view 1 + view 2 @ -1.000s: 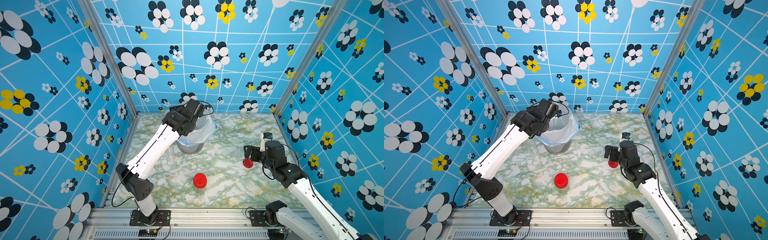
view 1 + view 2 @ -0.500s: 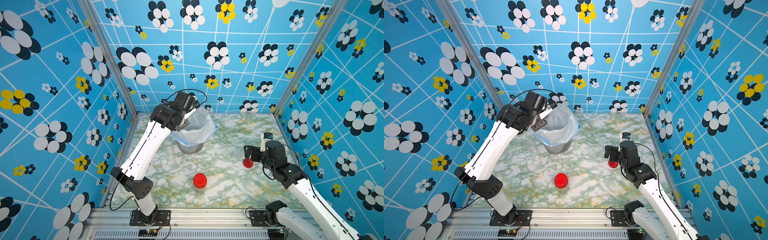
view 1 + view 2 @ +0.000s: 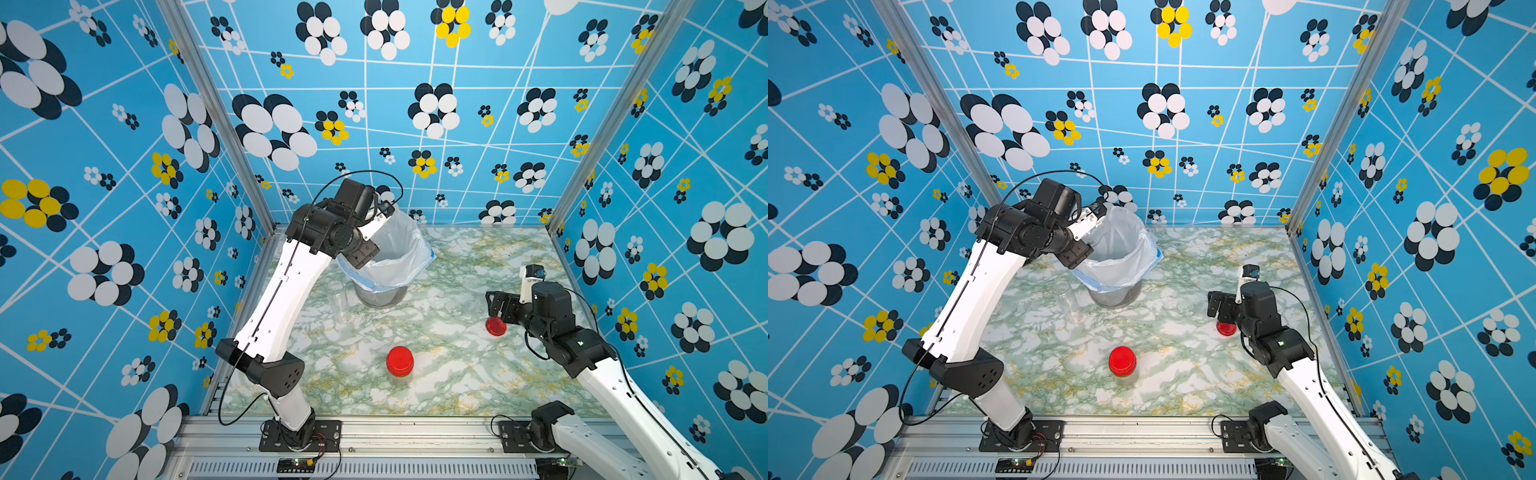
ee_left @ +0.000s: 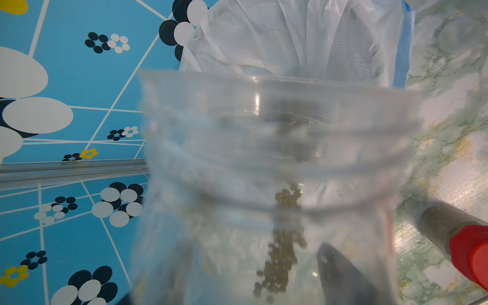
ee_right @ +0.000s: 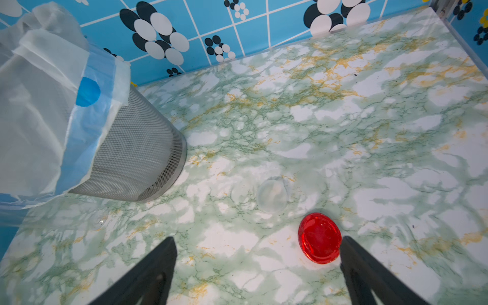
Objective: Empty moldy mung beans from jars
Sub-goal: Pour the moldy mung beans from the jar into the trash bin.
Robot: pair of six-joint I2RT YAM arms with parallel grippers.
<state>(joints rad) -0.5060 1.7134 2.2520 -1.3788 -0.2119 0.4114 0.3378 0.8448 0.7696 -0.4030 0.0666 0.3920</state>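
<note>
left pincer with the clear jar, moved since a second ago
Yes, the left pincer turned and shifted slightly, staying at the white-bagged mesh bin's mouth.

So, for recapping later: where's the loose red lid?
In a top view the loose red lid lies on the table, right side, beside the right pincer.

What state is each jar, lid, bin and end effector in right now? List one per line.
open jar: lid off, mouth toward the bin, few mung beans inside
left end effector: shut on open jar
loose red lid: lying on table
right end effector: open, above loose red lid
capped jar: upright, closed
tall jar: upright, uncapped, looks empty
bin: upright, lined with white bag
</note>
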